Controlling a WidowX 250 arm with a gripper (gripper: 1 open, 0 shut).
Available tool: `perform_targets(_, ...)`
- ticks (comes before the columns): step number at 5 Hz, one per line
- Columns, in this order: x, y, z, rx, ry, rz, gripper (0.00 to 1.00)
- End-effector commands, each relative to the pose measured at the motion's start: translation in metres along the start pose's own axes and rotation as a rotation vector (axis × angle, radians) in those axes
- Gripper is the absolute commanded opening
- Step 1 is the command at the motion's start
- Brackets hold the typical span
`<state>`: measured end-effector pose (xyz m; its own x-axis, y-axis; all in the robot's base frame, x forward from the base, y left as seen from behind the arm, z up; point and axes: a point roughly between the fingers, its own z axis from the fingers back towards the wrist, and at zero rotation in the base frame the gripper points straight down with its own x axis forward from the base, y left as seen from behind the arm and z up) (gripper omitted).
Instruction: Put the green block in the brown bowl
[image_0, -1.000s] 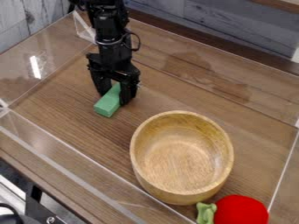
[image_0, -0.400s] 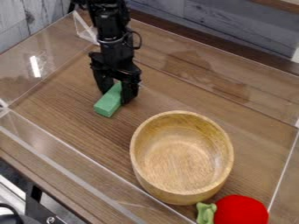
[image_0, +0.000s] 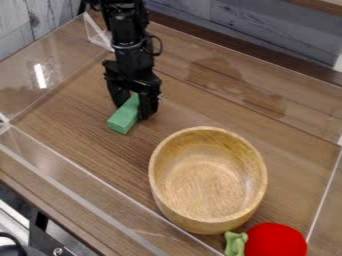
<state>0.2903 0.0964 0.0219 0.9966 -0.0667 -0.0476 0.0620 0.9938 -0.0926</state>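
the block (image_0: 124, 117) lies flat on the tabletop (image_0: 241, 95), its far end up between the two fingers of the gripper (image_0: 134, 103), which points straight down over it with its jaws spread wide, one finger on each side of the block's far end. whether the fingers touch the block cannot be told. the near end of the block sticks out toward the camera. the bowl (image_0: 207, 179) sits apart to the right and nearer, with bare wood between it and the block. a red toy (image_0: 277, 241) rests just beside the bowl's near rim. clear walls (image_0: 40, 70) fence the tabletop; the left wall stands near the gripper.
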Motion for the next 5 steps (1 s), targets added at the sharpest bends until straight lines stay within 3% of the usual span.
perform_targets(1,0.006,0.006,0.014,0.008,-0.043,0.053,1.0)
perform_targets(2,0.004,0.011,0.017,-0.001,-0.045,0.117,1.0)
perform_targets(3,0.007,0.01,0.013,-0.006,-0.04,0.099,1.0)
perform_targets(4,0.011,0.001,0.01,-0.004,-0.037,0.082,0.0)
perform_targets(5,0.015,-0.011,0.009,0.004,-0.039,0.075,0.0)
